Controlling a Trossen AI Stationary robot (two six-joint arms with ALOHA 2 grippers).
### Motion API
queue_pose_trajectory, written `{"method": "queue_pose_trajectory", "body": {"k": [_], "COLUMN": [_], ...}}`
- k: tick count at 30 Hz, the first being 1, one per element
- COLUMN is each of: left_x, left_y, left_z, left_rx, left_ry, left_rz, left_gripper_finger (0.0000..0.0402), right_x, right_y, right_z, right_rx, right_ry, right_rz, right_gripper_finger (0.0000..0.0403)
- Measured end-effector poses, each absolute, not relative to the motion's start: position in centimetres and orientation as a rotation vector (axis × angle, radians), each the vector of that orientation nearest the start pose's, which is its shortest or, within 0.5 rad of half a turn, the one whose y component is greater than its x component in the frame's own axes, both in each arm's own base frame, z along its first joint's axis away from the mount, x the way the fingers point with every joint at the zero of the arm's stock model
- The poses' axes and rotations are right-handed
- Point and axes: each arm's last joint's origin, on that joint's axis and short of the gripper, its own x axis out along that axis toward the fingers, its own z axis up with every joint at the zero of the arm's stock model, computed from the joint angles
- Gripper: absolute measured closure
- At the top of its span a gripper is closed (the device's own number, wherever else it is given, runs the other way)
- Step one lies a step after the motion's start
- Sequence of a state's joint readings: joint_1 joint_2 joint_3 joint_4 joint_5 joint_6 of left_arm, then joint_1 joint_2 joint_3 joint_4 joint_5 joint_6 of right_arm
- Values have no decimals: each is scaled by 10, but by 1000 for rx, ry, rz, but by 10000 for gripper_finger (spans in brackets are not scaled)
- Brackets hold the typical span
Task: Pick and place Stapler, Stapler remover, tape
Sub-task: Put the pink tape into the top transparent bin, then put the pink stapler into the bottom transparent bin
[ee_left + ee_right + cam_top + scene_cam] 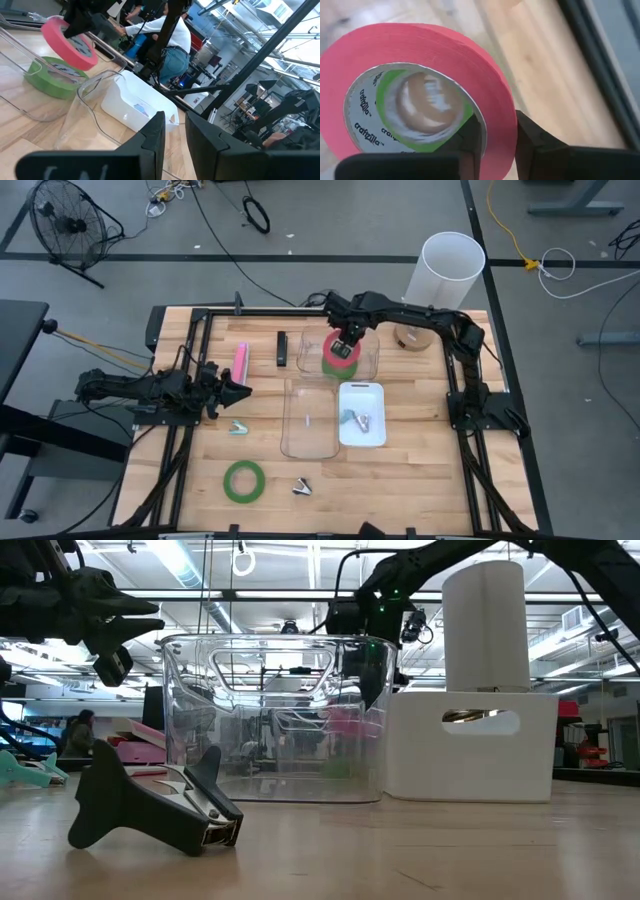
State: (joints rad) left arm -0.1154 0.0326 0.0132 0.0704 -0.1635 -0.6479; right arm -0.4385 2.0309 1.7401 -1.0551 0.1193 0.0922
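The red-pink tape ring is pinched by its wall in the right tool, tilted above the green ring in the clear bin, and could be dropped edgewise if released crooked.

Wooden table bearing two clear bins, a white tray, green tape, a pink stapler, a black bar and two staple removers.
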Motion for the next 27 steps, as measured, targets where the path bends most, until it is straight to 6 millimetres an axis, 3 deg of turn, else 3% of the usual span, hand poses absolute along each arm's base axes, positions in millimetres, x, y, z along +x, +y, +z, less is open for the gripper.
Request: {"method": "queue_pose_trajectory", "body": {"k": [10, 19, 27], "left_x": [98, 98, 98], "left_y": [-7, -7, -7], "left_z": [172, 172, 172], "left_rx": [-655, -655, -656], "left_ry": [-64, -64, -64], "left_rz": [30, 30, 30], "left_gripper_finger": [323, 323, 323], "right_x": [375, 376, 378], "right_y": [-164, -164, -165], "right_z": [233, 234, 235], "right_rx": [265, 267, 256], "right_ry": [1339, 1325, 1311], "right_rz": [-473, -469, -464], "right_gripper_finger": [300, 244, 228]}}
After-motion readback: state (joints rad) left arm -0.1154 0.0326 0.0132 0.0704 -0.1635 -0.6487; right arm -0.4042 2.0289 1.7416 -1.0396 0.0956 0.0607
